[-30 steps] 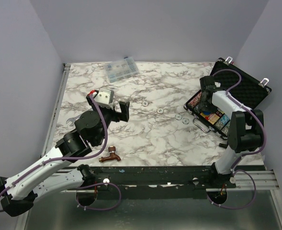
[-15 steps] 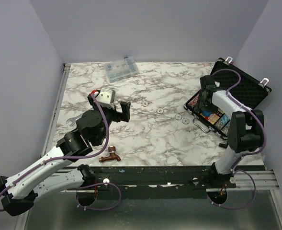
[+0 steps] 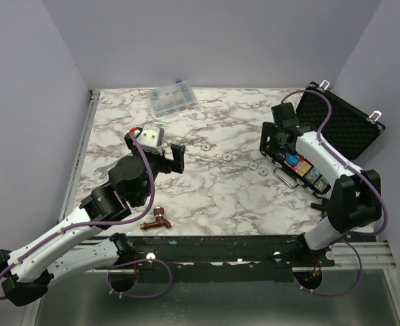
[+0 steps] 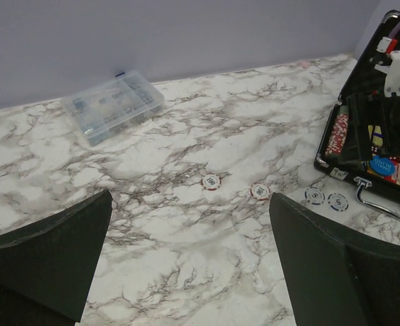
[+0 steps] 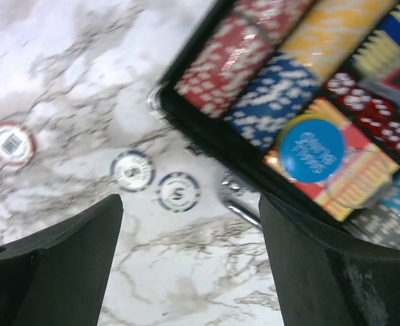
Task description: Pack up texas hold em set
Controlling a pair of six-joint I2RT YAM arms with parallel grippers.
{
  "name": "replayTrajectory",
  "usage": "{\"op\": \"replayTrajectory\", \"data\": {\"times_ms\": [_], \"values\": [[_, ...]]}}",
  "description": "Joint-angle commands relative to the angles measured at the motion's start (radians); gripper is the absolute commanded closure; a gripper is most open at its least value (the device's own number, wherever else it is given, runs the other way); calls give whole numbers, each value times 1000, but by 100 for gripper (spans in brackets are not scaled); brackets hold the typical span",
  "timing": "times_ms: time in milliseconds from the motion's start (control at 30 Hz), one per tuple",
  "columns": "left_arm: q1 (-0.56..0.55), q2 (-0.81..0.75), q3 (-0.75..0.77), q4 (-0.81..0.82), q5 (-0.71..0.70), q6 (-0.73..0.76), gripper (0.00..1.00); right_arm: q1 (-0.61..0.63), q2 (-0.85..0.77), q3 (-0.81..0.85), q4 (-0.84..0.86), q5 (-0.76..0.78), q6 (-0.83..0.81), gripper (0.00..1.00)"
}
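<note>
R end effector backed off from case interior to its front edge, jaws spreading wide, empty. Blue disc left on card box inside. L end effector wide, idle. Red-rimmed chips, blue-rimmed chips loose on counter: likely next pickups.

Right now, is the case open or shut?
Open: the case has its lid swung back with the foam lining showing, and the chip rows lie exposed.

I'm seeing red, blue and yellow chip rows, white-flecked, in a black case. I'm viewing a grey-veined white table.
</note>
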Motion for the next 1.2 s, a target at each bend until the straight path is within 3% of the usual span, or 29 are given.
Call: {"op": "replayTrajectory", "data": {"times_ms": [0, 300, 567, 967, 1167], "values": [[3, 2, 38, -15, 22, -13, 1, 101, 67, 26, -58, -82, -18, 15], [3, -7, 22, 4, 10, -6, 1, 129, 124, -34, -26, -156, 4, 15], [3, -23, 26, 2, 8, -4, 1, 127, 233, -23, -21, -97, -14, 19], [2, -23, 27, 1, 11, -4, 1, 72, 249, -24, -22, -77, -31, 21], [3, -15, 32, -5, 22, -8, 1, 52, 272, -40, 13, -152, -40, 23]]}}
